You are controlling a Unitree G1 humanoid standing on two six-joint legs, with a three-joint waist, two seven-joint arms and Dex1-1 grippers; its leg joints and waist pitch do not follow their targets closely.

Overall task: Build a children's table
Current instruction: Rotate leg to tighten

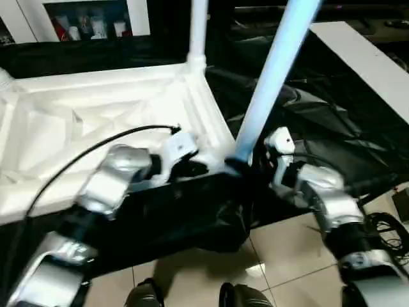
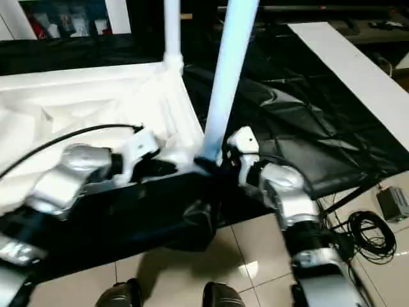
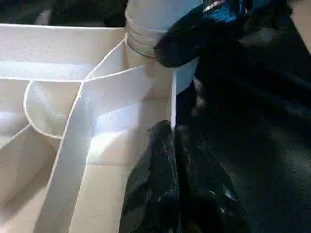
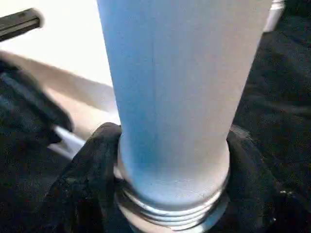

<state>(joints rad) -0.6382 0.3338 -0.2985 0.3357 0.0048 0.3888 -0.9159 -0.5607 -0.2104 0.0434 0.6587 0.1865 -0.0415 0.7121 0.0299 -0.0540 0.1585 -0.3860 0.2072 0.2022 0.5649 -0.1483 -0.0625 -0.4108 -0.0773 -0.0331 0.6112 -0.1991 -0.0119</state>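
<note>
The tabletop (image 1: 96, 121) lies underside up on the black-draped counter (image 2: 307, 128), its ribs showing. It looks like stiff, light moulded plastic, smooth and a bit slippery, so the ribs and rim are the places to hold it.

The left tool (image 1: 192, 167) rests at the near edge, just beside the near corner. In the left wrist view its fingers (image 3: 160, 184) lie together, clenched on the thin outer rim wall, apparently steadying the top.

At the far corner one leg (image 1: 198, 32) already stands upright in its socket.

The right tool (image 4: 170, 194) grasps a second leg (image 1: 275, 70) low down, just above its threaded end, fingers wrapped around the tube. The leg leans away to the right, its foot at the near corner. It is rigid, long and probably light; a low grip gives control of the thread, but the top will swing.
</note>
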